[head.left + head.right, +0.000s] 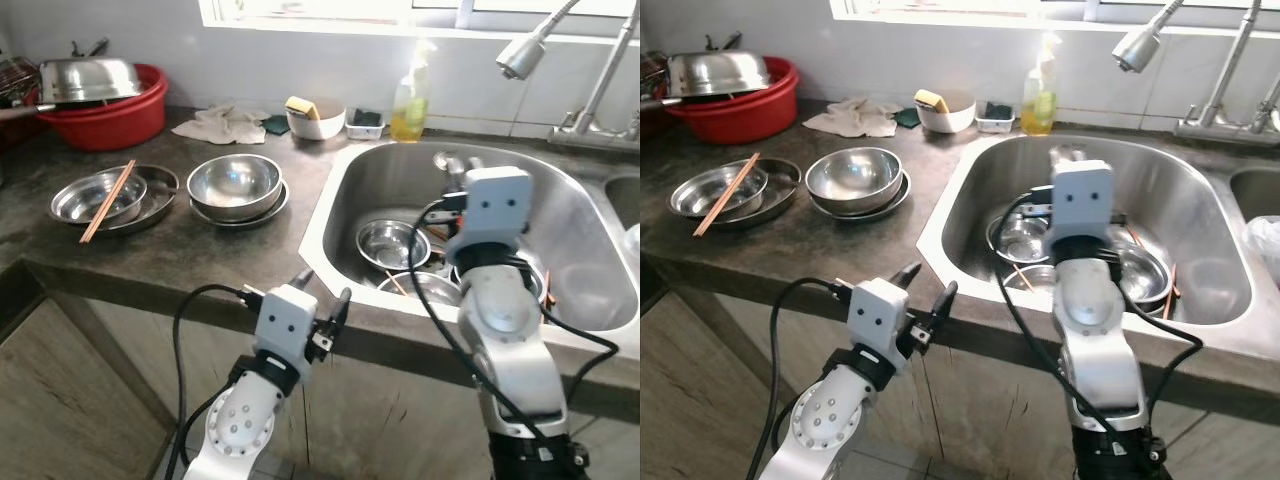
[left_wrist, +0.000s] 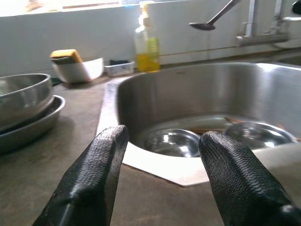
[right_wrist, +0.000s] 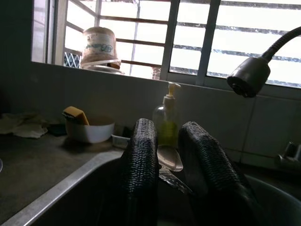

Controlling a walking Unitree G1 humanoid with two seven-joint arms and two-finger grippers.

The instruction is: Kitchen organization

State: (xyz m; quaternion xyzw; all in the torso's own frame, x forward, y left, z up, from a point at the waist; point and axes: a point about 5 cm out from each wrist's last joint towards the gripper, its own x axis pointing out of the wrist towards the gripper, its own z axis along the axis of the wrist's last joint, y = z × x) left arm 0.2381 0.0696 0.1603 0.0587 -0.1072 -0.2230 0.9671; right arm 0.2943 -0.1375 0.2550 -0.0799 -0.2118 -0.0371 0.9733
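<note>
Both eye views look forward and steeply down from the robot's head onto the dark worktop (image 1: 200, 250) and the steel sink (image 1: 560, 230), the right eye set slightly to one side, so they share nearly the whole scene. The left wrist view sits low, just above the worktop edge, close behind the left pincer (image 2: 162, 174), facing the sink and soap bottle (image 2: 147, 42). The right wrist view looks from above the sink up toward the window (image 3: 235, 37), sharing that bottle and the spray head (image 3: 248, 77).
</note>
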